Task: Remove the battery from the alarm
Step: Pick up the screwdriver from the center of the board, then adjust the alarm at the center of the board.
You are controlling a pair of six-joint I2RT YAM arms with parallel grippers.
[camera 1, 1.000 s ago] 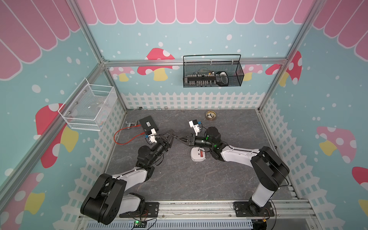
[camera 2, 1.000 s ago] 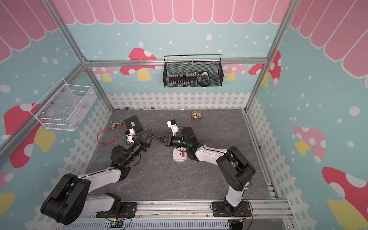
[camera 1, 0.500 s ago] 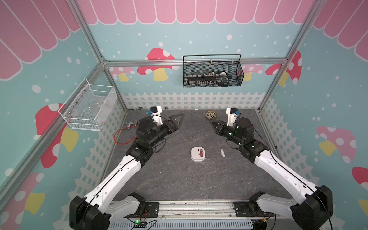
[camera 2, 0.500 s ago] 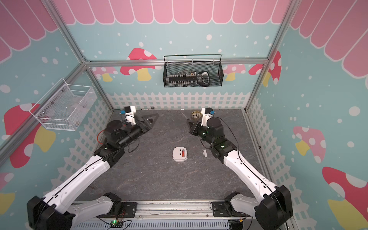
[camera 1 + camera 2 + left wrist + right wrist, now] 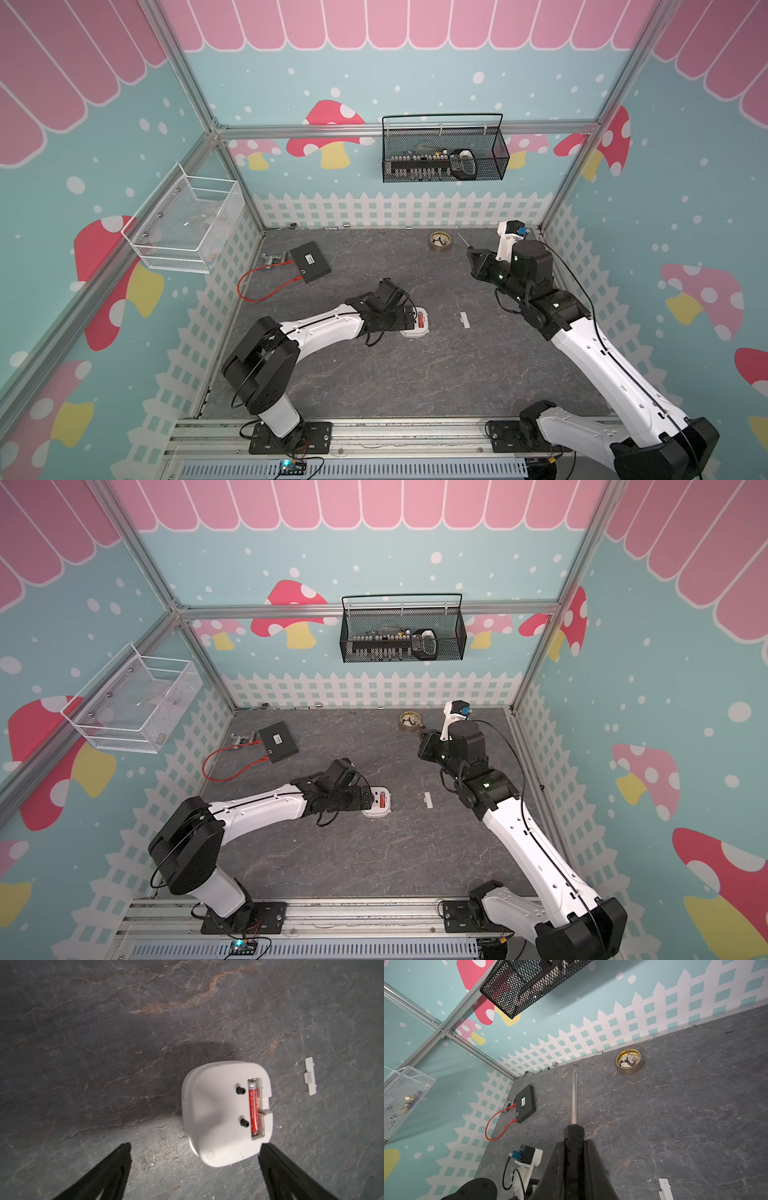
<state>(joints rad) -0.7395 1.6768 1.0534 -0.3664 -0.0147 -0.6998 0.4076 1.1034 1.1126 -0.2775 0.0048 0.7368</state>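
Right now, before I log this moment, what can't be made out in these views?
- alarm dial: face down, hidden under its own body in every view.
- battery label print: blurred in the left wrist view.
- screwdriver handle: mostly covered by the shut right gripper in the right wrist view.
- black wire basket contents: too small behind the mesh in both top views, cut off in the right wrist view.

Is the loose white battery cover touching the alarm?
Apart. The left wrist view shows a strip of bare table between the battery cover and the alarm.
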